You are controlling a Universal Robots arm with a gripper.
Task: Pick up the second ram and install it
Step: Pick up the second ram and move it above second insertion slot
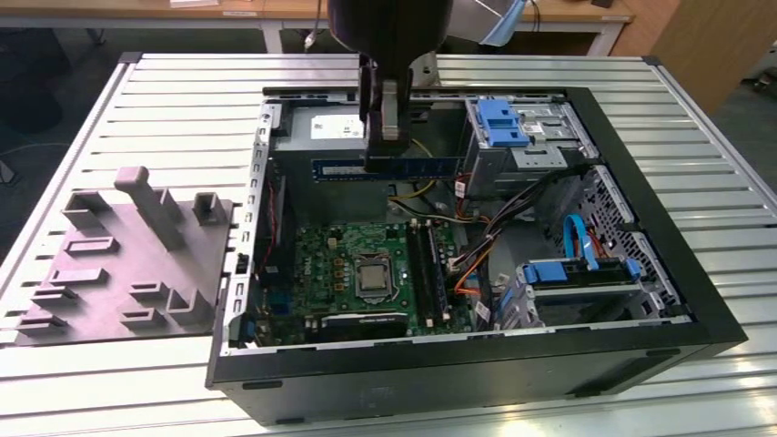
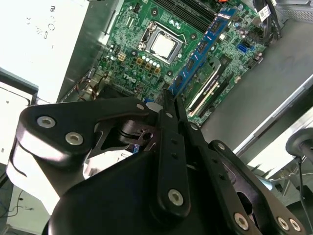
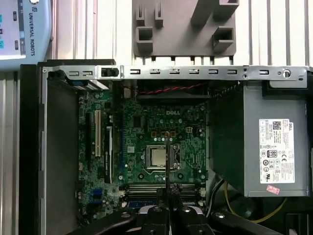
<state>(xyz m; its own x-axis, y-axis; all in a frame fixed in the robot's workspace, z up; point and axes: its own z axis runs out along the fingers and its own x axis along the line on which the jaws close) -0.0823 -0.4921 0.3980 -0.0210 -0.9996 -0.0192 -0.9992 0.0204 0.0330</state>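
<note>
The second ram [image 1: 425, 168], a long thin blue-green stick, hangs level above the open computer case, just in front of the grey power supply [image 1: 318, 129]. My gripper [image 1: 388, 153] comes down from above and is shut on the stick's middle. In the second wrist view the ram [image 2: 203, 46] runs out from the gripper [image 2: 171, 100] over the green motherboard [image 2: 132, 44]. It is seen edge-on in the first wrist view, as a thin dark line [image 3: 167, 159] rising from the gripper [image 3: 167, 195] over the processor socket [image 3: 157, 157]. The black memory slots [image 1: 423, 266] lie below, beside the socket.
The black case [image 1: 486, 369] lies open on a slatted metal table [image 1: 182, 100]. A grey fixture tray [image 1: 122, 264] with upright blocks sits at the exterior view's left. Drive cages with blue clips [image 1: 504, 123] and loose cables [image 1: 486, 246] fill the case's right side.
</note>
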